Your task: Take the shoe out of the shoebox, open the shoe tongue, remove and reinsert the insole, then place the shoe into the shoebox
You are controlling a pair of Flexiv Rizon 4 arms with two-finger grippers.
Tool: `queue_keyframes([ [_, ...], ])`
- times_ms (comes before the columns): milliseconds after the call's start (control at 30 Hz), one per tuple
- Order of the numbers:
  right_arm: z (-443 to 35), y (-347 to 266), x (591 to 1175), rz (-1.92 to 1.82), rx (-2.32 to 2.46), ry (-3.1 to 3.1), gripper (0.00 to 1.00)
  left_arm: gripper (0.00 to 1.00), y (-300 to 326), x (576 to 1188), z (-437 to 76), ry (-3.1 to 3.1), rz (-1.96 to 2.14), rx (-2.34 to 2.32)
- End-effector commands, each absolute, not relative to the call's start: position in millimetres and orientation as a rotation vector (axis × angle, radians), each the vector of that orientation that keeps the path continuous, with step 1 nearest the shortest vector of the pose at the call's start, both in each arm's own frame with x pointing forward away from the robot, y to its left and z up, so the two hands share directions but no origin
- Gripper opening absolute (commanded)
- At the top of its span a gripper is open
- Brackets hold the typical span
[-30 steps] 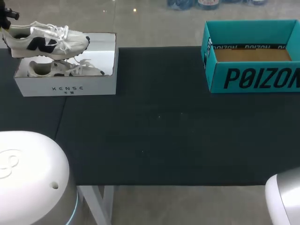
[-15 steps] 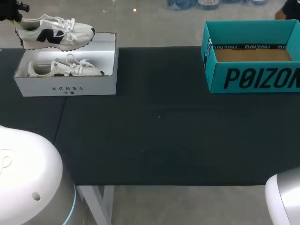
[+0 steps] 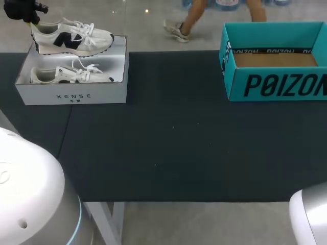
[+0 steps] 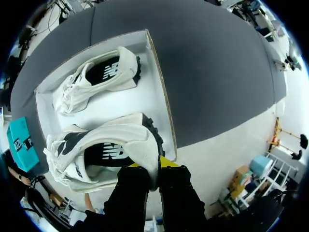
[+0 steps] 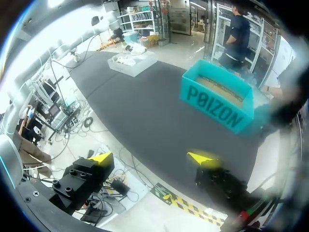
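Left wrist view: left gripper (image 4: 153,163) pinches the white sneaker (image 4: 111,140) by its stiff heel, above the white shoebox (image 4: 145,101); judged light, upper soft.

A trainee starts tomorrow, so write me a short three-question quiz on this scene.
1. True or false: the left fingers are shut on the heel of a white shoe.
2. How many shoes lie inside the white box?
3. The teal box visibly holds: A) a shoe, B) an insole, C) nothing.
Key: 1 true; 2 one, the second shoe; 3 C.
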State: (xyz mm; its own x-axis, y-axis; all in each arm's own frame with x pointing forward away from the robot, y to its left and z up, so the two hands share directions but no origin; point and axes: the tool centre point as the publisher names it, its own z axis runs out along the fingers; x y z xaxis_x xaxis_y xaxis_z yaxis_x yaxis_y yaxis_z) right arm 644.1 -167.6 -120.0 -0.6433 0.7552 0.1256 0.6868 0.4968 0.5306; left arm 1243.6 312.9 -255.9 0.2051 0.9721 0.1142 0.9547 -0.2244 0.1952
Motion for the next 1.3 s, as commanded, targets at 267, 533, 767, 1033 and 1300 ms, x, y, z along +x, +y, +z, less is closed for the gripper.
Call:
queue_keyframes([
  [267, -117.9, -167.6, 647.3, 0.834, 1.267, 2.617, 1.0, 0.0, 310.9, 1256.0, -303.2, 1.932, 0.246, 2.434],
  [533, -117.9, -167.6, 647.3, 0.834, 1.267, 2.617, 1.0, 0.0, 306.9, 1255.8, -334.2, 1.923, 0.232, 2.453],
  [767, -117.9, -167.6, 647.3, 0.834, 1.267, 2.617, 1.0, 0.0, 306.3, 1246.3, -361.2, 1.917, 0.229, 2.434],
  [1033, -117.9, -167.6, 647.3, 0.834, 1.267, 2.617, 1.0, 0.0, 308.6, 1237.7, -371.9, 1.939, 0.214, 2.426],
  [1300, -117.9, -167.6, 647.3, 0.834, 1.267, 2.617, 1.0, 1.0, 302.3, 1231.1, -352.1, 1.862, 0.258, 2.444],
])
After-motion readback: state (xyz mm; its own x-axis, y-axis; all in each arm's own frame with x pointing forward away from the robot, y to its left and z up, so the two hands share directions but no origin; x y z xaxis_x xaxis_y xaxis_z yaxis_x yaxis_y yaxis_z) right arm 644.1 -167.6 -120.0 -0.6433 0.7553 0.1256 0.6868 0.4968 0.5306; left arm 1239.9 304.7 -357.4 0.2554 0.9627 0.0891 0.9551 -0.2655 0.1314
